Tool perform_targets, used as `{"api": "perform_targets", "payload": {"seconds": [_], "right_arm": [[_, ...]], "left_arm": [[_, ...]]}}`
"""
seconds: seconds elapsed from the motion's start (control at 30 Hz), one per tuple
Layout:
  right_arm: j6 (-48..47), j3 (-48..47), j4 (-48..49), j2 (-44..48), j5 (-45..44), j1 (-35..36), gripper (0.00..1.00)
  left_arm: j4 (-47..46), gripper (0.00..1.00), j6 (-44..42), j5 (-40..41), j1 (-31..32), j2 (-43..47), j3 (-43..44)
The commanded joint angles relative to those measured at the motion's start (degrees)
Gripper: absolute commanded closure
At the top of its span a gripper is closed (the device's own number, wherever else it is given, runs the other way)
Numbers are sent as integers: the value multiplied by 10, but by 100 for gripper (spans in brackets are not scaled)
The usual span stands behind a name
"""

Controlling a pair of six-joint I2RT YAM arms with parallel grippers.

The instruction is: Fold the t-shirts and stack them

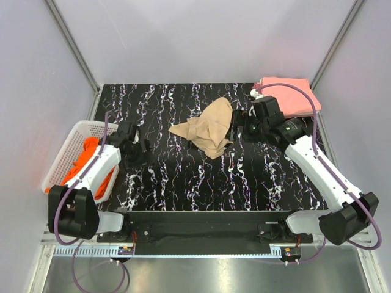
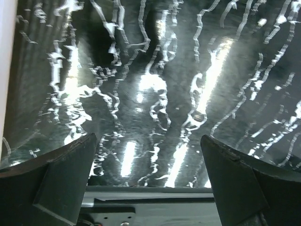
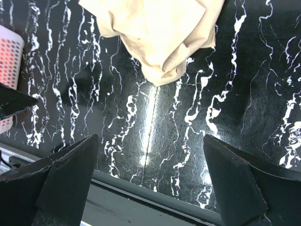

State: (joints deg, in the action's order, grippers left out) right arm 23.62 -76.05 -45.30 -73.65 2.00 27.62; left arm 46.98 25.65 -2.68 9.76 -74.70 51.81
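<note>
Both the left gripper (image 2: 148, 141) and the right gripper (image 3: 150, 141) are hanging wide open and empty while the tan t-shirt (image 1: 206, 128) is lying crumpled mid-table, the orange t-shirt (image 1: 85, 162) is sitting in the basket (image 1: 73, 129), and only the folded pink t-shirts (image 1: 287, 94) in the far right corner are looking finished.

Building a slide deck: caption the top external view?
Crumpled tan t-shirt lies between open left gripper and open right gripper.

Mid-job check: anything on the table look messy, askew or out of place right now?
The tan t-shirt lies crumpled in a heap mid-table, not spread flat. The orange t-shirt is bunched in the white basket at left, seemingly drooping over its rim. The pink stack at the far right corner looks tidy.
</note>
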Motion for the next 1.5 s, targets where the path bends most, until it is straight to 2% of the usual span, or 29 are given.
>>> {"api": "perform_targets", "payload": {"seconds": [0.0,0.1,0.17,0.23,0.33,0.43,0.47,0.6,0.8,0.97,1.23,1.47], "right_arm": [[12,-7,8,-9,-4,-5,1],[13,5,9,-11,-5,-4,1],[15,16,9,-12,-7,-5,1],[17,23,9,-16,-2,-4,1],[20,35,11,-30,0,-5,1],[24,39,14,-45,9,-5,1],[24,41,17,-48,11,-5,1],[20,45,21,-66,1,-5,1],[6,18,29,-131,-13,-5,2],[-7,-29,50,-210,5,-5,5],[-15,-96,73,-319,42,-5,10],[-32,-146,72,-365,33,-8,11]], "left_arm": [[-1,1,-29,24,-8,4,8],[3,1,-26,73,-32,-9,33],[4,1,-36,88,-82,-21,50],[1,1,-49,80,-136,-56,80],[0,1,-28,51,-173,-112,118],[-14,1,-1,34,-174,-129,140],[-15,1,4,10,-170,-127,145],[-13,1,14,44,-87,-97,186],[-37,1,58,29,-8,-112,207],[-130,2,82,-25,19,-148,211],[-185,3,86,-67,31,-313,296],[-211,5,97,-72,34,-430,357]]}}
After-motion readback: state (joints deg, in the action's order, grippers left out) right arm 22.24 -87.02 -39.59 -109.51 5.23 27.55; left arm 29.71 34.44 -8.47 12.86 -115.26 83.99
